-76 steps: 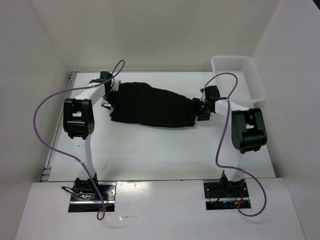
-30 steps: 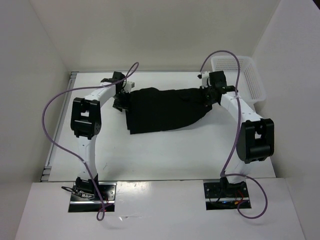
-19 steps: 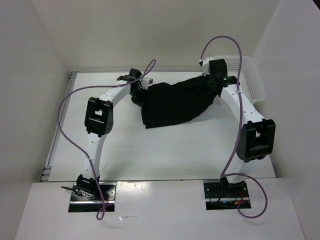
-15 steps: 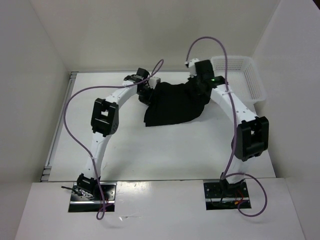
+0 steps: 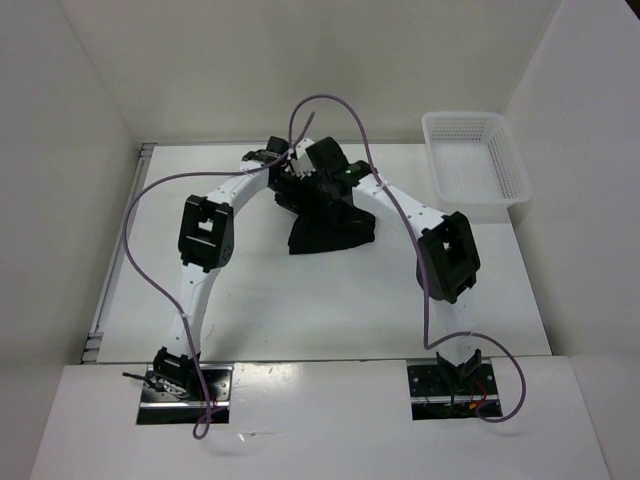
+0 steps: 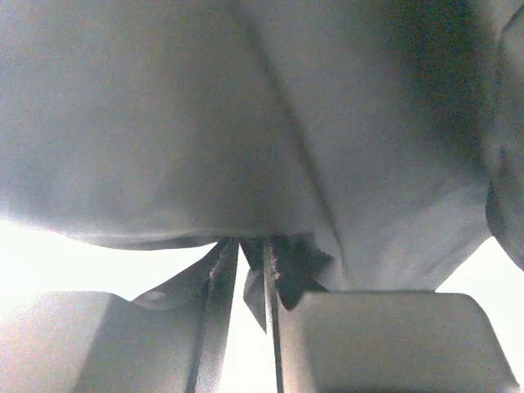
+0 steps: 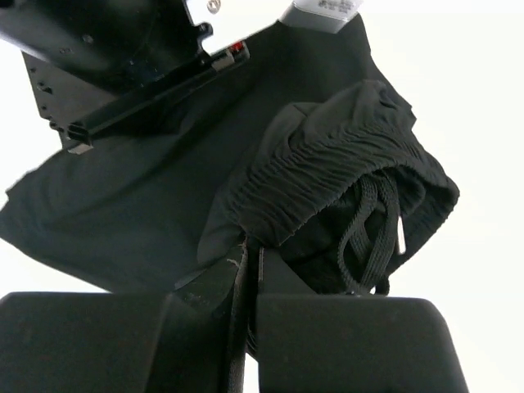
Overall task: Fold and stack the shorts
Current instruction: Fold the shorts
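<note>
The shorts (image 5: 335,225) lie in a loose black heap on the table (image 5: 300,310), towards the far edge and about midway between the left and right edges. Part of the cloth is lifted off the table where the two arms meet above it. The lower part of the heap rests on the table in a rough wedge that points to the near left.

The left claw (image 6: 250,274) has its fingers drawn nearly together, with a fold of the dark cloth pinched between them. Above it, the cloth fills almost the whole left wrist view. The right claw (image 7: 248,264) is likewise clamped on the shorts, its two fingers pressed close on an edge of the fabric. Just beyond those fingers the gathered waistband (image 7: 327,176) is bunched into a hump, and the thin drawstring (image 7: 368,229) hangs in loops beside it. The two claws are close to one another, the left arm's black end showing at the top left of the right wrist view.

A white mesh basket (image 5: 478,165) stands at the far right corner of the table, well apart from the shorts.
</note>
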### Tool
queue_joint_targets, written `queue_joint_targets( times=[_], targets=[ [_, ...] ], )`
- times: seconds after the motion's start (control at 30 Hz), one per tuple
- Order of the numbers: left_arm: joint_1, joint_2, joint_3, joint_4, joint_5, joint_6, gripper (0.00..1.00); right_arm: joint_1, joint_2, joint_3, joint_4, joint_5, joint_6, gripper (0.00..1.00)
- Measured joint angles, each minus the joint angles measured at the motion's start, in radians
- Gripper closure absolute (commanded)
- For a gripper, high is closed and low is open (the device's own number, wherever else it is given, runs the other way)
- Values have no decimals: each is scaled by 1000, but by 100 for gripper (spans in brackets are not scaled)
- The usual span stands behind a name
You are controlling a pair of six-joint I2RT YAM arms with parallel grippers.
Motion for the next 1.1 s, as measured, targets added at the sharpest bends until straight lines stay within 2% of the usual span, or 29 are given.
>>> queue_joint_targets(
  times=[0.17,0.27,0.4,0.43,0.57,0.77,0.9,1.1],
  targets=[
    [47,-94,-144,31,-74,0,58,39,49,24,8,0,-19,100],
    [58,-142,-219,49,-117,0,55,71,73,24,8,11,-29,81],
    [66,-172,-270,74,-145,-1,52,124,83,24,8,14,-47,64],
    [72,-175,-277,79,-148,0,50,137,83,28,6,9,-48,49],
    [109,-185,-285,87,-173,1,45,180,88,100,-16,-43,-48,38],
    [184,-230,-336,90,-285,6,42,214,45,176,-8,-124,-40,38],
    [221,-309,-362,77,-344,7,42,193,-95,48,18,-121,-32,41],
    [161,-446,-268,30,-165,7,38,-19,-238,-172,81,-129,-15,42]
  ],
)
